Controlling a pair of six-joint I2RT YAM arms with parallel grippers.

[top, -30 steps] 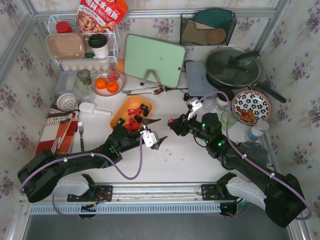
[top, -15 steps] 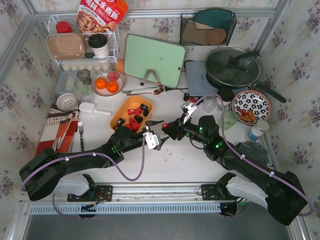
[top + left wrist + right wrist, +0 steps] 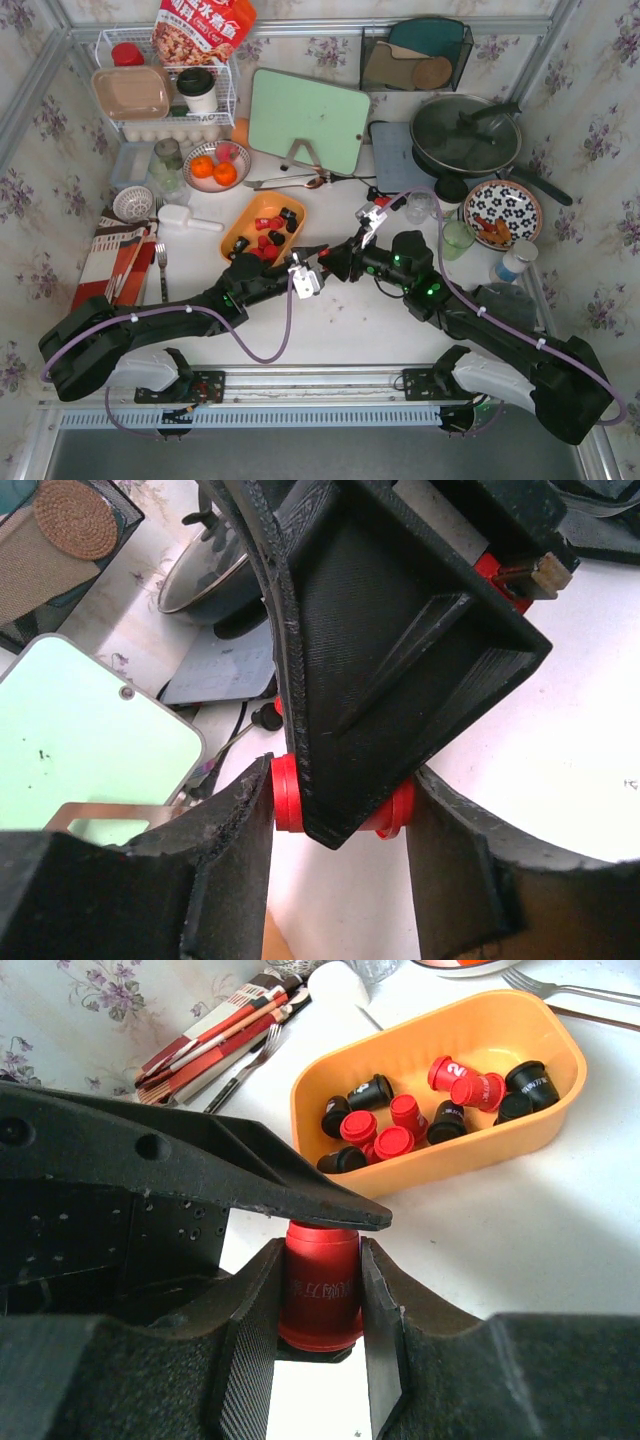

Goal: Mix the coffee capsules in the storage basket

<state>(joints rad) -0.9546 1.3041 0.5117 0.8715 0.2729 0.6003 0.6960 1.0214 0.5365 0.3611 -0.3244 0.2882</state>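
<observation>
Glossy red tapered coffee capsule, clenched by the right gripper just outside the shallow orange plastic storage basket, sits clamped between the jaws of the left gripper too; premature release would likely drop it onto the white table.

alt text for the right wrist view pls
The right end effector clamps a red capsule, with the left arm's finger lying across its far end. Behind sits the orange storage basket holding red and black coffee capsules.
</observation>
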